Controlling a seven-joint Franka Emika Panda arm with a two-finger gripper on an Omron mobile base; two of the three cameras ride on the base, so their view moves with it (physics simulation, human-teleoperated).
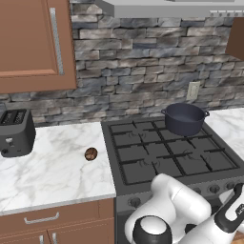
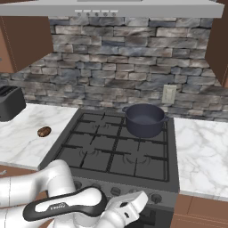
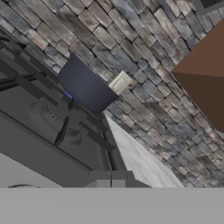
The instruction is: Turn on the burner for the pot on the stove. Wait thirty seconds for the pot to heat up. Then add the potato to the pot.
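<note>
On the marble counter left of the stove (image 1: 171, 157) lay the potato (image 1: 91, 154), long axis roughly left-right, not yet added. No flame showed. Back right, the pot (image 1: 184, 119) sat upright, mouth upward. Low at the stove's front, the gripper (image 2: 133, 207) was closed, empty.

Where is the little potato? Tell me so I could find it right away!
Find the black gas stove with its dark iron grates, then look at the white marble counter to its left. The potato is the small brown oval lump lying alone there, close to the stove's edge. The only other thing on that counter is a big black toaster, much farther left.
</note>
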